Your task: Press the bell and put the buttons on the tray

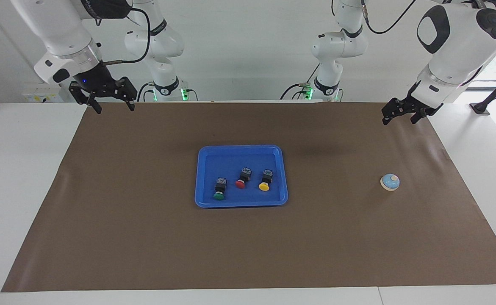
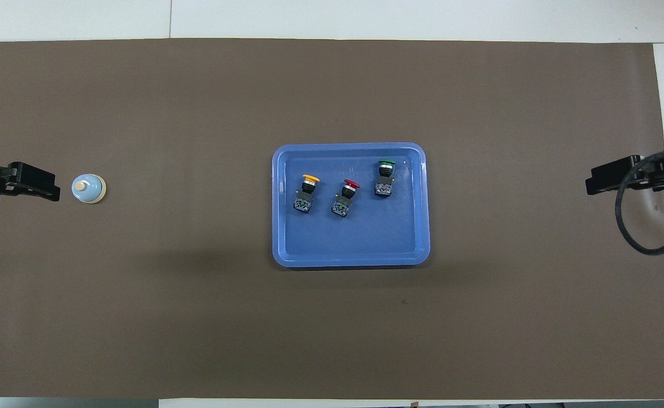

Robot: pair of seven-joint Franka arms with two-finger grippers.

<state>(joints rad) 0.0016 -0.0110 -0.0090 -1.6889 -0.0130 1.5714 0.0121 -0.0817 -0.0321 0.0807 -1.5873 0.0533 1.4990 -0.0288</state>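
Observation:
The blue tray (image 1: 239,147) (image 2: 349,146) lies mid-table. Three buttons lie inside it in a row: yellow (image 1: 264,185) (image 2: 307,190), red (image 1: 240,183) (image 2: 346,195) and green (image 1: 218,195) (image 2: 385,175). The light-blue bell (image 1: 390,181) (image 2: 88,188) sits alone on the mat toward the left arm's end. My left gripper (image 1: 399,120) (image 2: 48,187) hangs open and empty in the air over the mat's edge beside the bell. High over the mat's other end, my right gripper (image 1: 114,106) (image 2: 595,184) is open and empty too.
A brown mat (image 1: 146,237) covers most of the white table (image 1: 23,169). The two arms' own white bases (image 1: 165,87) stand along the robots' edge. A black cable (image 2: 626,226) loops down from the right arm.

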